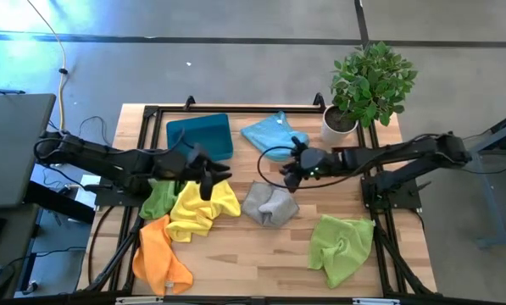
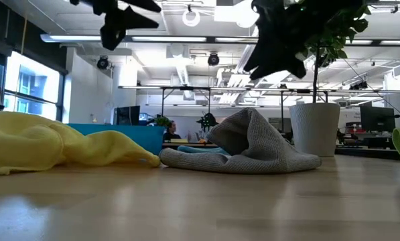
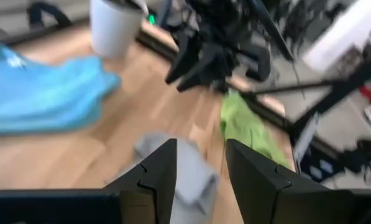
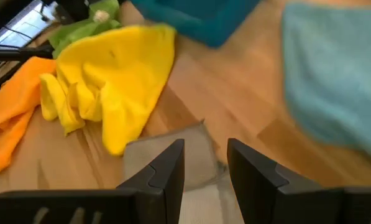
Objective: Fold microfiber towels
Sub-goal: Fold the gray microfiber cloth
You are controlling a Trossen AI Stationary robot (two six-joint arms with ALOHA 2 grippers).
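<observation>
Both grippers spread, empty | low view alone: grey towel (image 2: 243, 144) humped | plant pot (image 2: 315, 127) behind

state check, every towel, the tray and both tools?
yellow microfiber towel: crumpled, unfolded
orange microfiber towel: crumpled
grey microfiber towel: bunched, peaked
light blue microfiber towel: rumpled
lime green microfiber towel: crumpled, table's right
second lime green towel: partly under yellow
teal plastic tray: upright
left tool: open, empty
right tool: open, empty

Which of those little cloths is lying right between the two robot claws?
The grey towel. It is crumpled mid-table between the left gripper and right gripper; no other cloth is grey.
</observation>
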